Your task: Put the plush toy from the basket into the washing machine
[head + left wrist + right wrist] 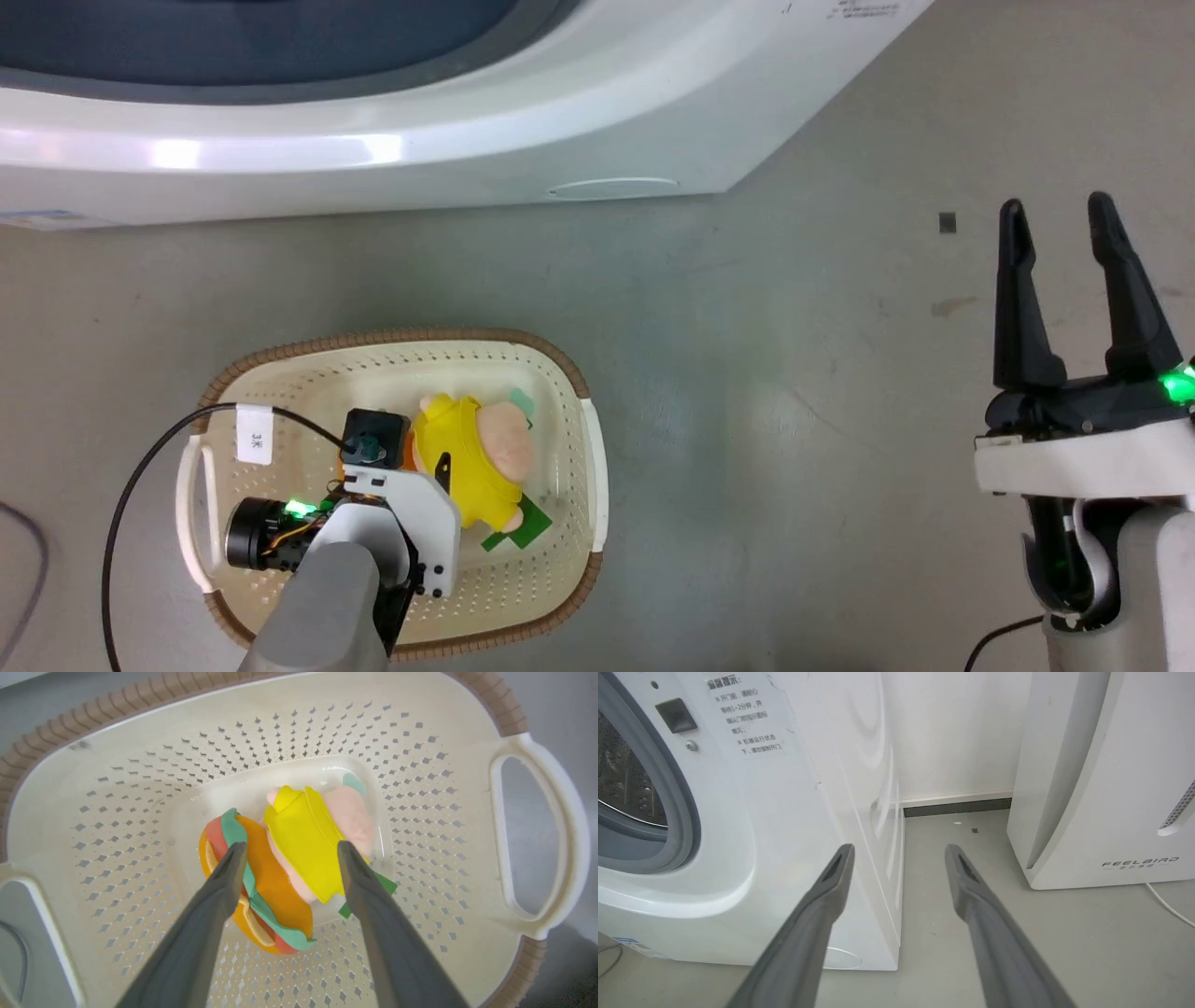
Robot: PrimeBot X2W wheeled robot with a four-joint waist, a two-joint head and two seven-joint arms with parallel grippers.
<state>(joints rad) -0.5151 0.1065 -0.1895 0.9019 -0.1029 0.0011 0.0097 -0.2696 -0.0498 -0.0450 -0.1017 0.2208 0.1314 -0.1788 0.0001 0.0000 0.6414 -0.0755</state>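
The plush toy [471, 457] is laid in the basket [401, 336], which is set on the floor [794, 420] before the washing machine [467, 159].

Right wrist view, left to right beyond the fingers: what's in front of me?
washing machine (grey door ring, then notice label) → baseboard → white FEELBIRD appliance → white cable on the floor
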